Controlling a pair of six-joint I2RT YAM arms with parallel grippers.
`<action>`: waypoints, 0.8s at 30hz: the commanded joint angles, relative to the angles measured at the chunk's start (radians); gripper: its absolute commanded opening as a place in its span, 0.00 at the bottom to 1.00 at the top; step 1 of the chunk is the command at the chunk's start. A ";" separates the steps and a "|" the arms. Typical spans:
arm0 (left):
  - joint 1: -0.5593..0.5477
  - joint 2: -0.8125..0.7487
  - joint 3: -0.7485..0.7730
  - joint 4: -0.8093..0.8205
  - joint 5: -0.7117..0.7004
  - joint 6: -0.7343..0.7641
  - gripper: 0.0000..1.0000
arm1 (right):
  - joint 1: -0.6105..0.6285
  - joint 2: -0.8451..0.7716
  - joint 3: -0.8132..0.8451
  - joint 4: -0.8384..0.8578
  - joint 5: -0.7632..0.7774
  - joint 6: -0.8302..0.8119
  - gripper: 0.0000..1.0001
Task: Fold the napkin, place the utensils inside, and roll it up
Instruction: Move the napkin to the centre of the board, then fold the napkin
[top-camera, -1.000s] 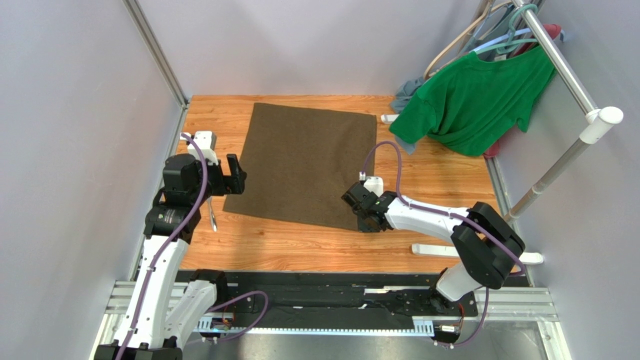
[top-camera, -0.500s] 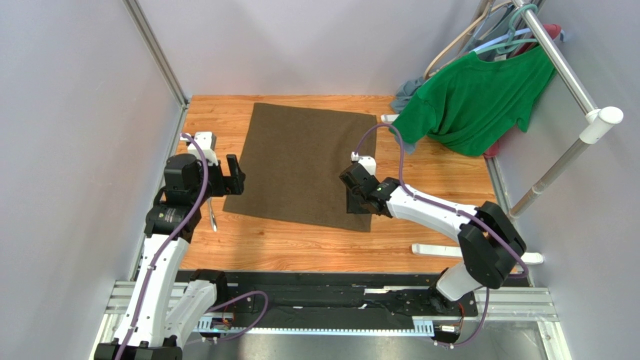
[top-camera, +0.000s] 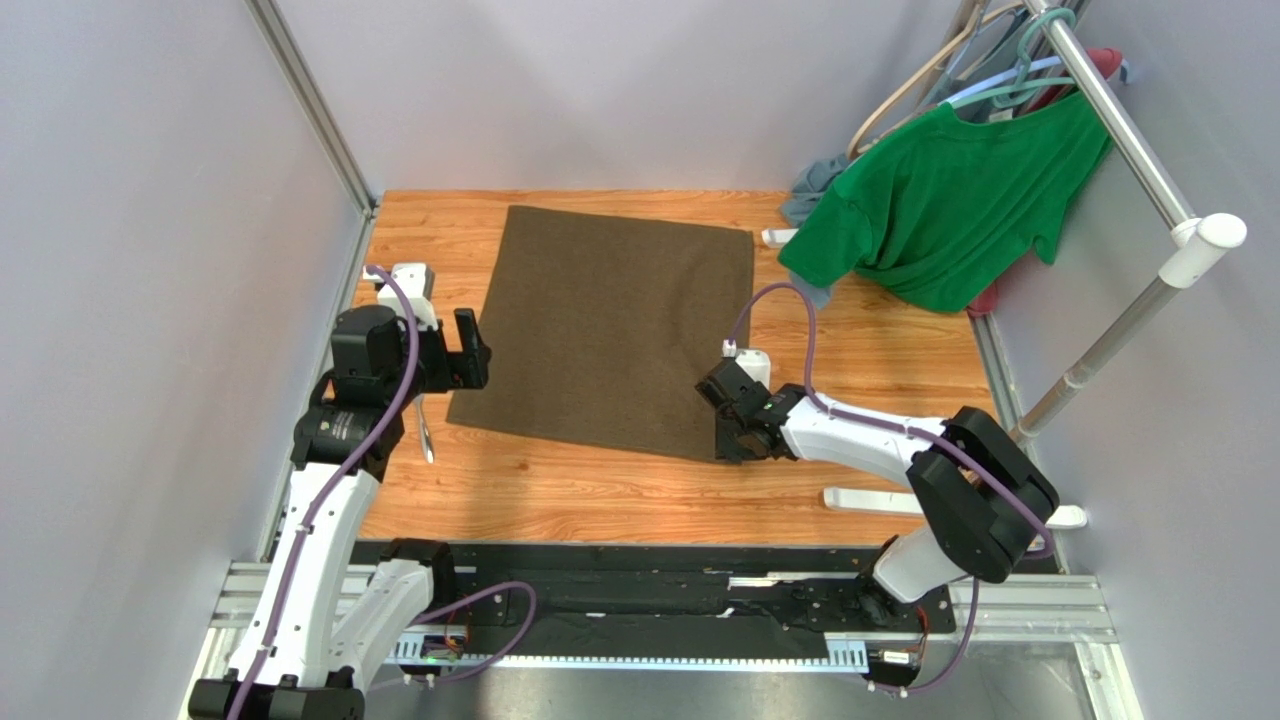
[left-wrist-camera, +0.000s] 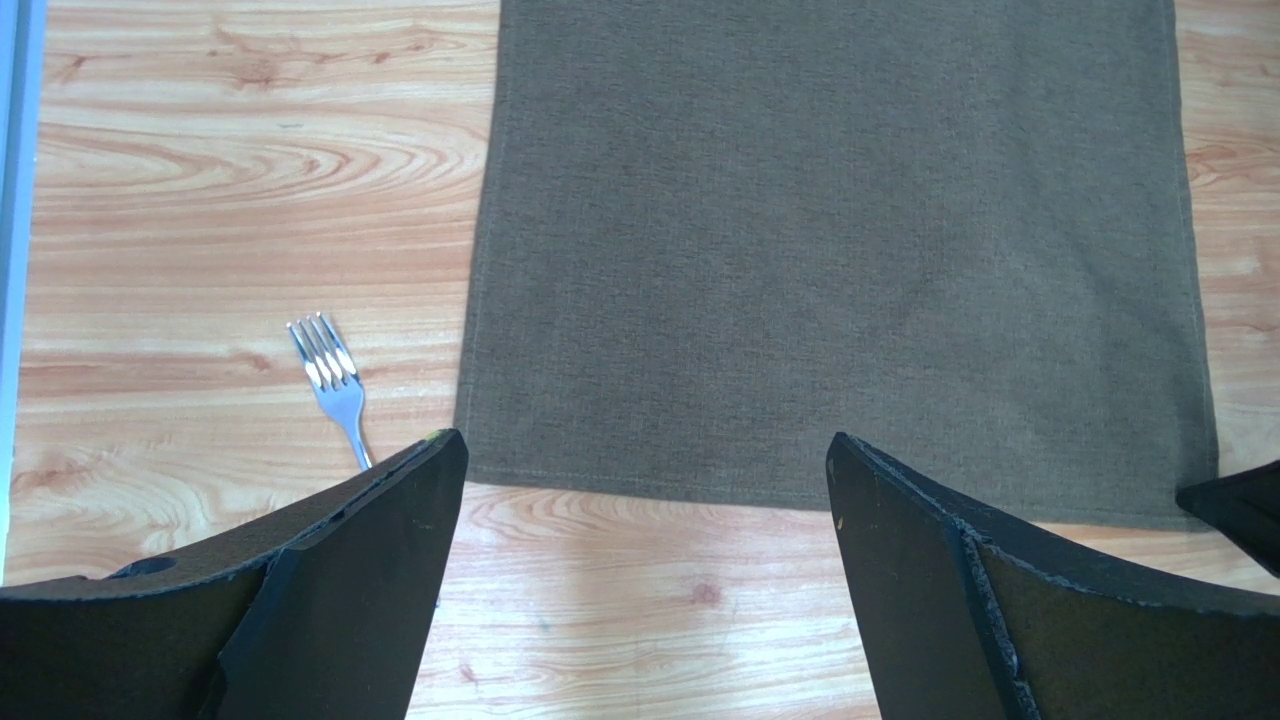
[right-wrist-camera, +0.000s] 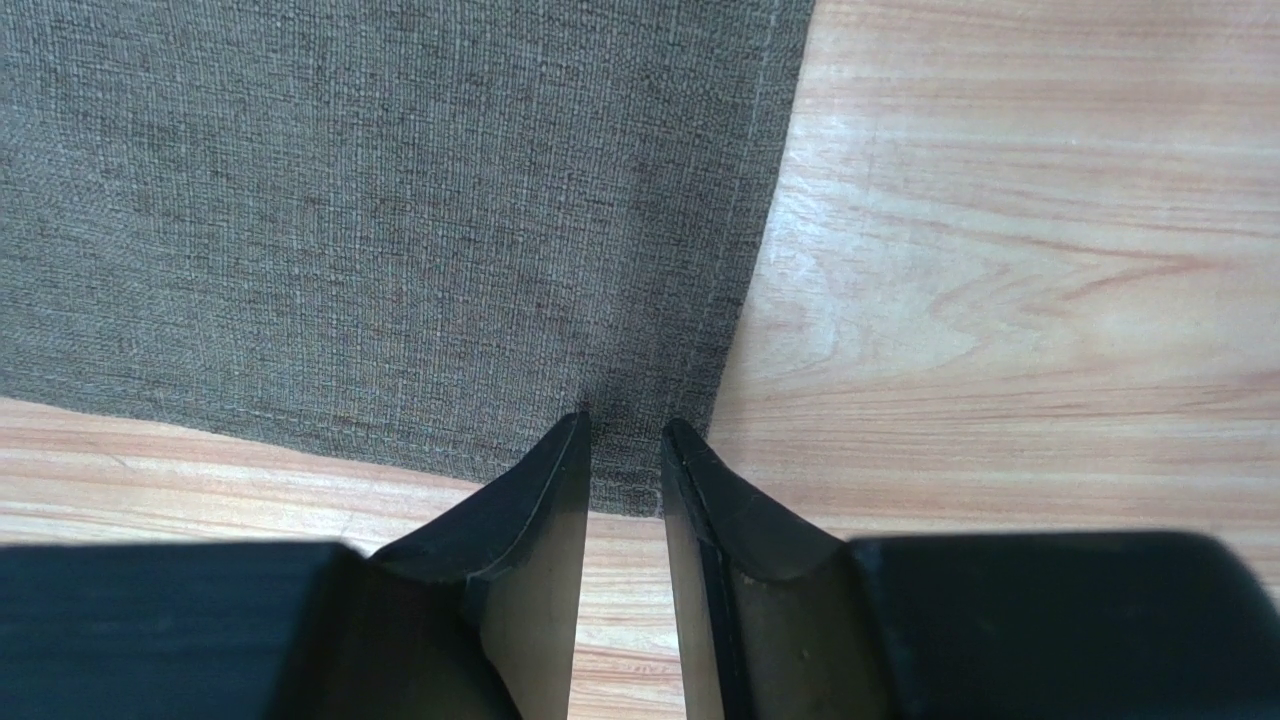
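Since the worktop (top-camera: 902, 360) carries the napkin (top-camera: 616, 323) spread flat in a single layer, I judge the task barely begun: no fold made, nothing laid on the cloth, nothing rolled. All three steps are left.

At the napkin's near right corner sits the right claw (right-wrist-camera: 624, 428). Its jaws stand only a narrow slit apart, and cloth and wood show through the gap, so it has hold of nothing. It looks placed to straighten the napkin at that corner.

Over the napkin's near left edge hangs the left claw (left-wrist-camera: 639, 443), spread wide and empty.

One fork (left-wrist-camera: 334, 375) lies on the bare wood just beside the napkin's left edge, partly hidden under a left jaw. No other utensil shows.
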 joint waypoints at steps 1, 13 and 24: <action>-0.005 -0.001 0.012 0.006 0.003 -0.008 0.99 | -0.005 -0.017 -0.063 -0.049 0.008 0.046 0.31; -0.157 0.042 0.027 0.041 0.097 0.000 0.85 | -0.021 -0.206 -0.010 -0.167 0.071 0.018 0.39; -0.435 0.115 0.028 0.145 0.128 -0.066 0.82 | -0.194 -0.278 -0.073 -0.086 -0.139 -0.020 0.46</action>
